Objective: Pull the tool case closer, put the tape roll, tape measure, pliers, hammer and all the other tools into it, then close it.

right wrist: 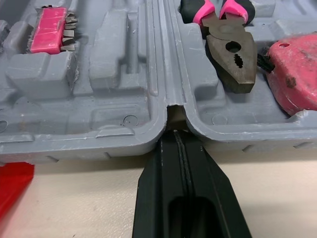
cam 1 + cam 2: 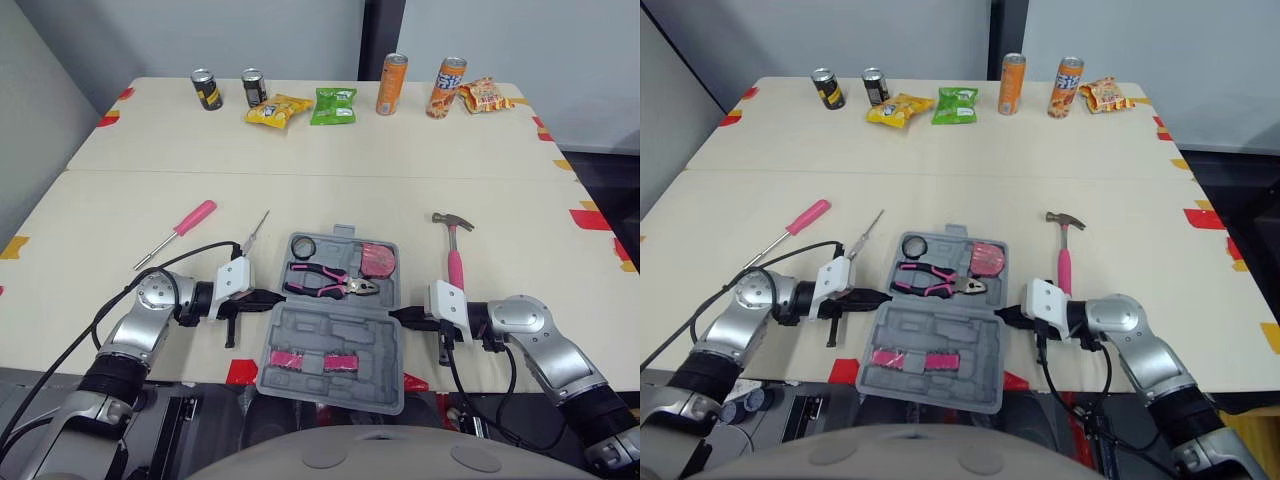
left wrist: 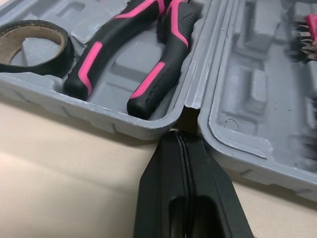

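Case [image 2: 335, 325] lies open at the near edge of the surface [image 2: 300, 150], its hinge running left to right between the two arms. The left gripper [image 2: 262, 297] is closed, fingers pressed flat together with nothing between them, and its tip touches the notch at the left end of the hinge. The right gripper [image 2: 397, 315] is likewise closed and empty, its tip at the right end of the hinge. The half beyond the hinge holds the tape roll [image 2: 303, 246], pliers [image 2: 330, 283] and tape measure [image 2: 377, 260]. The lid half lies on the robot's side.

With the case this near, the pull looks done and only the loose tools are left. The hammer [image 2: 455, 262] lies on the surface just right of the case. Its long axis points away from the robot, with the pink handle end just beside the right wrist and the head farther out. The right arm is plainly the nearer one. It would have to back off the hinge, open, and close across the handle.

A pink screwdriver [image 2: 190, 220] and a thin screwdriver [image 2: 257, 232] lie slanted left of the case, beyond the left gripper, so they fall to the left arm.
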